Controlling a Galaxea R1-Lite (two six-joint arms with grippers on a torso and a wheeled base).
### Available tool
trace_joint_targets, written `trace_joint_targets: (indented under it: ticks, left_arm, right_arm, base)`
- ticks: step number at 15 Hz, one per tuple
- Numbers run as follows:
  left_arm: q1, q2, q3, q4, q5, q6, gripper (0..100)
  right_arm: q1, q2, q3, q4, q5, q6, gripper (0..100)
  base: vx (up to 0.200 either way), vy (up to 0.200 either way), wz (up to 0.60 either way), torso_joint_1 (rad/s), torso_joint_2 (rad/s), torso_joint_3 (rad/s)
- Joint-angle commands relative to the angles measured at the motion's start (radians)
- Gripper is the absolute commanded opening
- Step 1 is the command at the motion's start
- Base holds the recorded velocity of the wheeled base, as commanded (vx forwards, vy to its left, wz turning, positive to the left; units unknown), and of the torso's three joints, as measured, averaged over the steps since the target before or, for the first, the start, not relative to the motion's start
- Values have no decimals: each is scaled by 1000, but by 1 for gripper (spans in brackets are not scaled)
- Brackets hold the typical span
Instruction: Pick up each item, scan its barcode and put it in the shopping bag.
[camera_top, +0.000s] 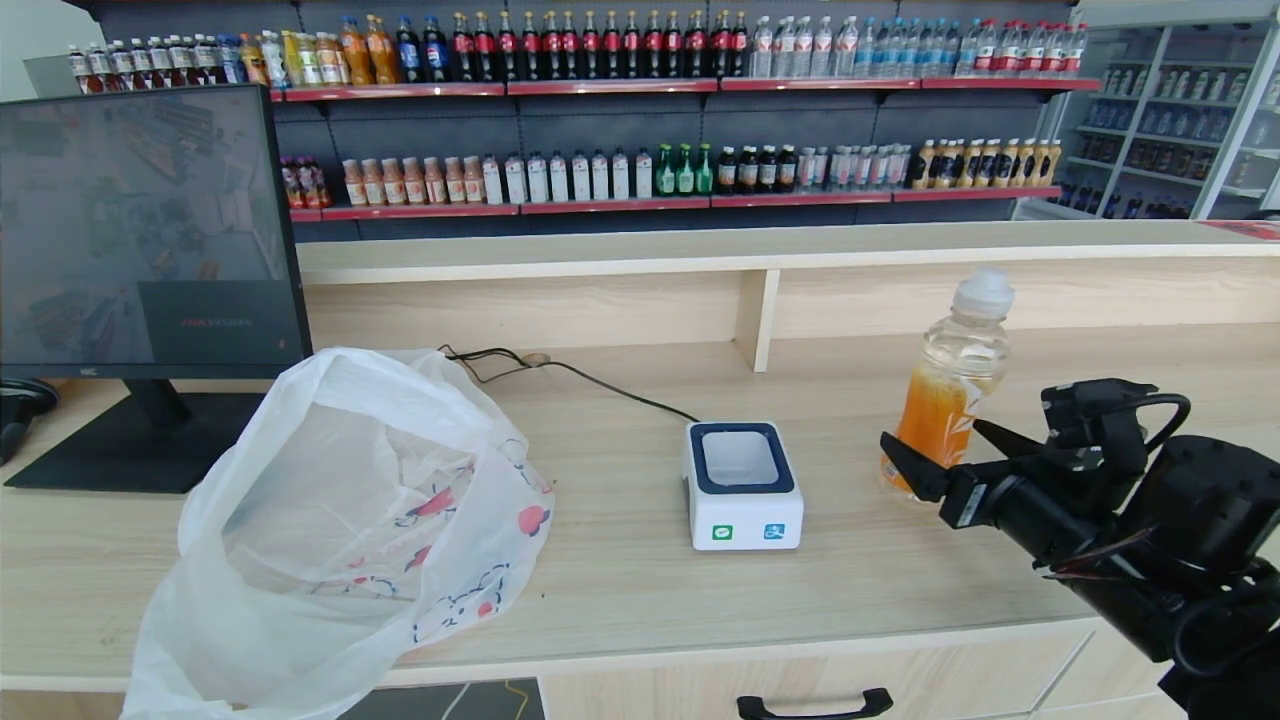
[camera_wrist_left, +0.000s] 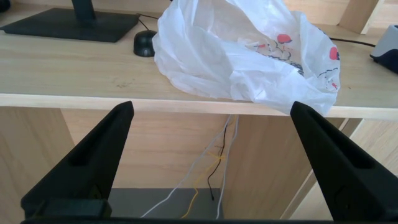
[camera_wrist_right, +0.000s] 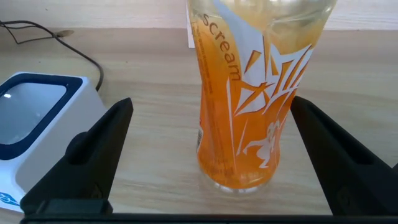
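Observation:
An orange drink bottle (camera_top: 948, 395) with a white cap stands upright on the wooden counter, right of the white scanner (camera_top: 742, 484). My right gripper (camera_top: 950, 450) is open just in front of the bottle (camera_wrist_right: 249, 106), its fingers (camera_wrist_right: 93, 155) wide on either side without touching it. A white plastic shopping bag (camera_top: 340, 520) with red and blue prints lies open at the counter's front left. My left gripper (camera_wrist_left: 208, 155) is open and holds nothing, in front of the counter's front edge, facing the bag (camera_wrist_left: 249, 50).
A dark monitor (camera_top: 140, 240) on a black stand sits at the back left, with a black mouse (camera_wrist_left: 144, 43) beside it. A cable (camera_top: 580, 375) runs from the scanner (camera_wrist_right: 37, 124) to the back. A raised wooden ledge (camera_top: 780, 250) borders the counter behind; drink shelves stand beyond.

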Motion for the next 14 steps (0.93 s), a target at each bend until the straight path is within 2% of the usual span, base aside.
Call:
trace_joint_targets:
  ticks: [1,10,14]
  left_arm:
    - [0,0,0,0,0,0,100]
    - [0,0,0,0,0,0,100]
    - [0,0,0,0,0,0,100]
  right_arm:
    - [-5,17,-6,-1,2,-1,100]
    - [-22,50,-58,-1,-3,-4,100]
    - [-40,96,-143,-1,-31,-4,100]
  base:
    - [0,0,0,0,0,0]
    - [0,0,0,0,0,0]
    - [0,0,0,0,0,0]
